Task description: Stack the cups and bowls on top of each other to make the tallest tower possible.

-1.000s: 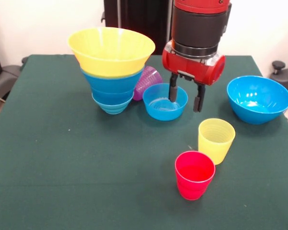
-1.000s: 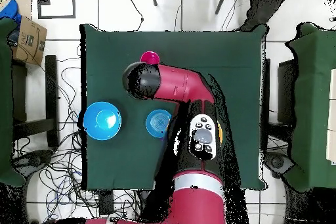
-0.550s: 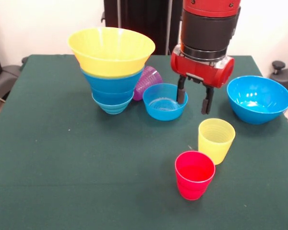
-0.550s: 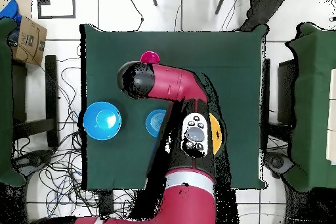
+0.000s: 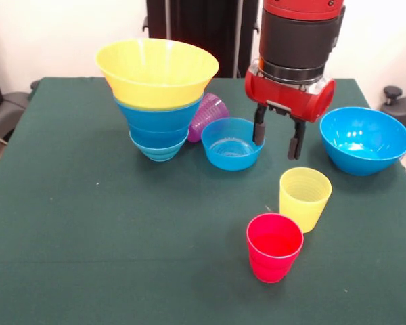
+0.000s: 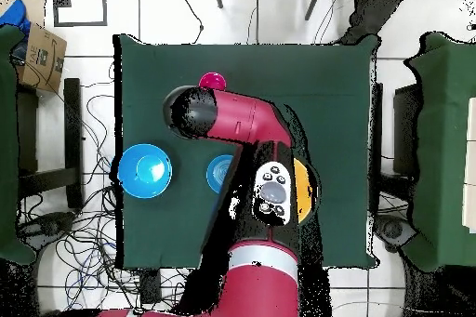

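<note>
claw (image 5: 279, 141) empty, fingers parted, poised above and just behind yellow cup (image 5: 304, 198); small blue bowl (image 5: 233, 143) beside. next: likely descent to grasp.

No legible text, labels, brand marks, numbers or signs in either view. The cardboard box (image 6: 39, 53) off the bench's edge in the overhead view carries dark printing on its top face, too small and blurred to read. The arm's link in the overhead view has a grey panel (image 6: 271, 189) with round buttons; no characters can be made out on it. Cups, bowls and bench cloth are plain, unmarked.
</note>
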Controlling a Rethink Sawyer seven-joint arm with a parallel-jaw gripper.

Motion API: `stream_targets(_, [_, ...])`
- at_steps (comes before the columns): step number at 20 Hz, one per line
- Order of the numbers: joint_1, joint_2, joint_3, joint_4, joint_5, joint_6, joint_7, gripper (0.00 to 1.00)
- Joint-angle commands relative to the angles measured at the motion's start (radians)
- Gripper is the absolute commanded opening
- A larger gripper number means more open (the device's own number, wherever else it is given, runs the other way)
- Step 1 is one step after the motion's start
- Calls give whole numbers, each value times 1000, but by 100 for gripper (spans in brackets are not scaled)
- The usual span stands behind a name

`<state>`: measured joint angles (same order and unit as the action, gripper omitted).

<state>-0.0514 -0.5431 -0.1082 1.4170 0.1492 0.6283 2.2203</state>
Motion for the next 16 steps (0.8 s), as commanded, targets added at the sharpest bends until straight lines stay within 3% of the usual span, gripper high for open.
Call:
stream_targets(1, [16, 44, 34, -29, 31, -65, 175, 100])
stream_targets(16, [64, 150, -11, -87, 64, -156, 191, 100])
